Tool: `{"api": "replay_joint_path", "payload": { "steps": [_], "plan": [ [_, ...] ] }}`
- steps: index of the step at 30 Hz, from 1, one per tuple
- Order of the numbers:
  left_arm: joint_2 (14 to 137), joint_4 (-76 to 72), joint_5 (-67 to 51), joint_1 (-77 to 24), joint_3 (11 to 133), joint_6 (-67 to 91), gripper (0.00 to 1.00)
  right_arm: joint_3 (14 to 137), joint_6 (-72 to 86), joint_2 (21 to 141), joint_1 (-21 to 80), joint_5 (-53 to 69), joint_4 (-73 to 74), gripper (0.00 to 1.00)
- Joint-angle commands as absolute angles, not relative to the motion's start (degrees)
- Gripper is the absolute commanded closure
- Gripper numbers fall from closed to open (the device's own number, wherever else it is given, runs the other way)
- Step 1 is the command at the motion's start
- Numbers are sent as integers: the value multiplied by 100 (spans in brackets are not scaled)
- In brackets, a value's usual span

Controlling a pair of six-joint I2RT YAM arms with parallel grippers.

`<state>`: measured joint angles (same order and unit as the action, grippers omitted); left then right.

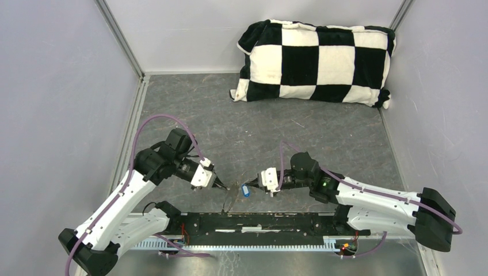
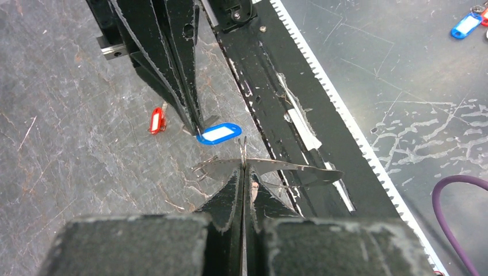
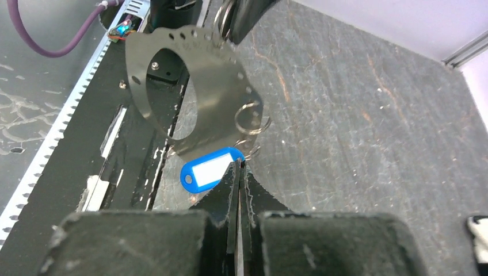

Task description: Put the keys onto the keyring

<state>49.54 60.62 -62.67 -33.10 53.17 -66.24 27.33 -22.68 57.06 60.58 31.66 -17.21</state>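
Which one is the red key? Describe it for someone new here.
On the grey table, look just beyond the middle of the black rail at the near edge. The red key lies flat there beside the right fingers. The blue key is pinched by those fingers by the keyring in the left fingers; the red one lies free.

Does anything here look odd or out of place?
A checkered pillow lies at the table's far end, which seems unrelated to keys. A stray blue tag also lies off the table, on bare metal beyond the toothed rail.
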Motion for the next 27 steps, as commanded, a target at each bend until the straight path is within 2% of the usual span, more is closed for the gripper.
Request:
{"api": "replay_joint_path", "payload": {
  "steps": [1, 8, 18, 27],
  "plan": [
    [4816, 5898, -6736, -3287, 5407, -6587, 98, 3504, -2989, 5698, 6269, 2821, -926, 100],
    [4823, 5965, -6922, -3289, 5410, -6914, 98, 4326, -3621, 5772, 6610, 2520, -18, 100],
    [4791, 5105, -7093, -3288, 5410, -6145, 98, 4913, -4342, 5696, 6965, 2237, 924, 100],
    [4807, 5109, -7055, -3289, 5386, -6192, 98, 5101, -4490, 5643, 7233, 1786, 818, 100]
  ]
}}
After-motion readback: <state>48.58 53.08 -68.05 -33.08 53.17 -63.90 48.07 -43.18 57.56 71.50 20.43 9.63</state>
